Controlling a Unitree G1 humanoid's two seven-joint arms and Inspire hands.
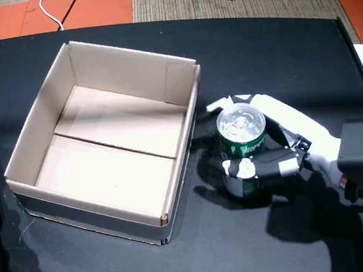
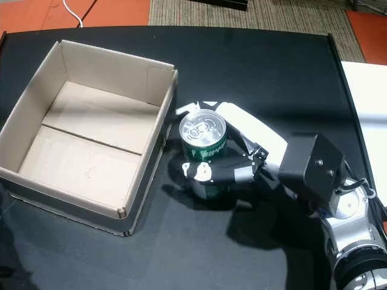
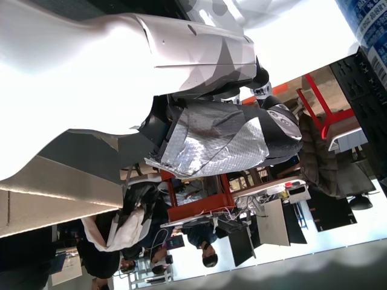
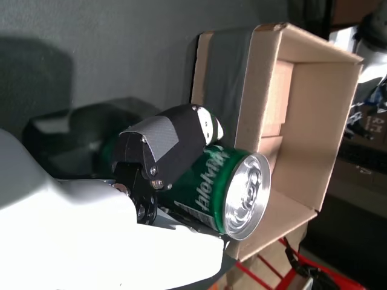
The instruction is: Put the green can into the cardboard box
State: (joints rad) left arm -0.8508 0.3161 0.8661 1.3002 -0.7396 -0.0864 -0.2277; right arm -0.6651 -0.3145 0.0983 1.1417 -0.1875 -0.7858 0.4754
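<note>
The green can [image 1: 242, 144] [image 2: 204, 147] stands upright on the black table just right of the cardboard box [image 1: 105, 133] [image 2: 78, 127], in both head views. My right hand [image 1: 268, 147] [image 2: 239, 154] is wrapped around it, thumb in front and fingers behind. The right wrist view shows the can [image 4: 224, 187] on its side in the picture, held by a black-padded finger [image 4: 166, 145], with the open box [image 4: 290, 121] close beyond it. The box is open-topped and holds nothing. My left hand shows in the left wrist view.
The black table [image 1: 257, 53] has raised edges at left and right. Orange floor mats and a white cable [image 1: 50, 10] lie beyond its far edge. The left wrist view shows robot body, part of the cardboard box, a blue labelled item and a room with people.
</note>
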